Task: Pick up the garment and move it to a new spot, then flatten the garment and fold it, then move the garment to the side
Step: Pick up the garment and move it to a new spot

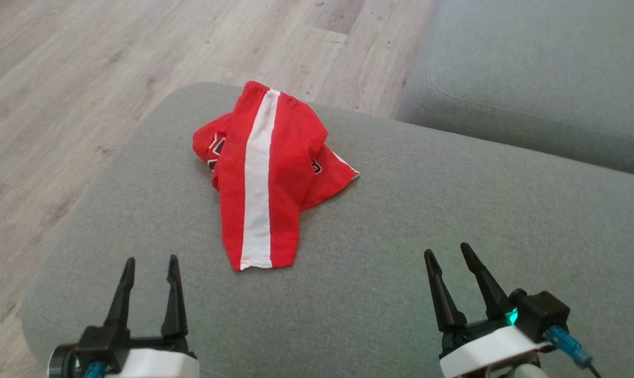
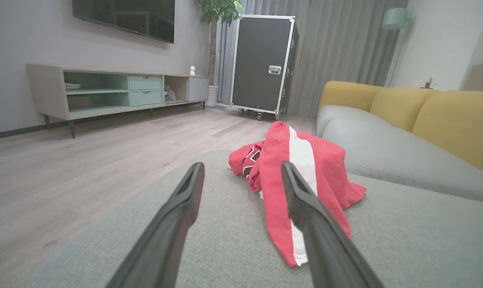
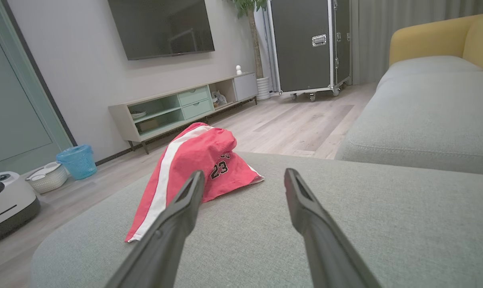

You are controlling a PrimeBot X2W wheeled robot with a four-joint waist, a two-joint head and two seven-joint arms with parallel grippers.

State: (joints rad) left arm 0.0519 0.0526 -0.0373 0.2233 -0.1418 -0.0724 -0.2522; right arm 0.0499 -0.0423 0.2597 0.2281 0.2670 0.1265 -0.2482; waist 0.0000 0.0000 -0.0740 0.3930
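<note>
The left tool (image 1: 151,259) and right tool (image 1: 446,249) hover wide open and empty over a grey fabric sofa seat (image 1: 401,220). Beyond them lie the pale wood-plank floor (image 1: 86,63) and a black wheeled flight case (image 2: 261,60). The crumpled red white-striped garment (image 1: 275,157) lies on the seat ahead, between the tools.

you can read one number, 23, in black digits edged white on the red garment (image 3: 201,152), right wrist view, small arched lettering just above it too blurred for you to read
</note>
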